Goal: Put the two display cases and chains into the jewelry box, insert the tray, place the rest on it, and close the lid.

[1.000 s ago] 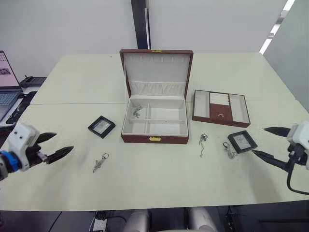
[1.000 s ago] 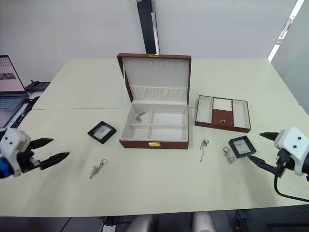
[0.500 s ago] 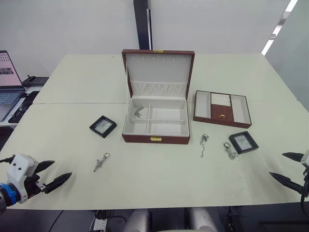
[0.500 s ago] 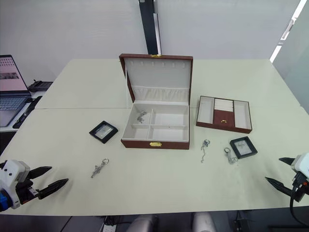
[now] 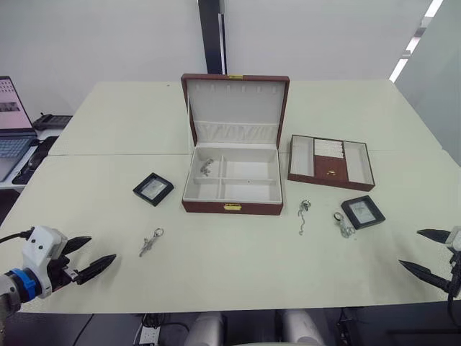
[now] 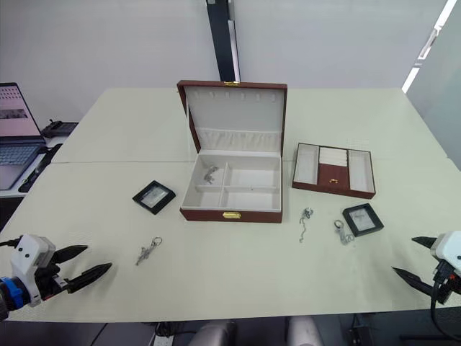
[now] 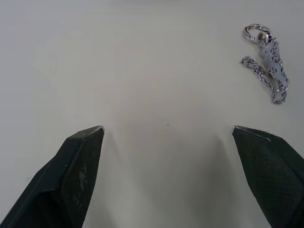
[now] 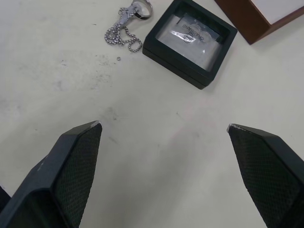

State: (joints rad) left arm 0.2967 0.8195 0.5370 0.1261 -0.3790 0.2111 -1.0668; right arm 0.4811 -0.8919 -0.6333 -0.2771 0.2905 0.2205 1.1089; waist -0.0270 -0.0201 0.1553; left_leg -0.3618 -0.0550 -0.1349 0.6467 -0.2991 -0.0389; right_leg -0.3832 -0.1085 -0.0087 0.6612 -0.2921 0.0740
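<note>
The jewelry box (image 5: 232, 184) sits open in the middle of the table (image 5: 216, 281), its lid (image 5: 235, 108) standing upright. One small chain (image 5: 205, 166) already lies in its back left compartment. The tray (image 5: 330, 161) rests just to the right of the box.

Both display cases are out on the table: one (image 5: 153, 189) to the left of the box, the other (image 5: 362, 211) in front of the tray. They look rigid, flat and light; I'd pinch each across two opposite frame edges, keeping off the pale window, which could scratch or slip.

The chains are another matter: limp, thin, and lying flat. The ring-topped chain (image 5: 150, 242) on the left is best taken by its ring or its clumped middle. On the right lie a thin chain (image 5: 303, 215) and, touching the right case's corner, a short ringed chain (image 5: 341, 223).

The left gripper (image 5: 88, 259) hovers low by the near left edge, jaws spread wide and empty. The right gripper (image 5: 431, 252) hangs at the near right edge, also spread and holding nothing, the right case ahead of it.
</note>
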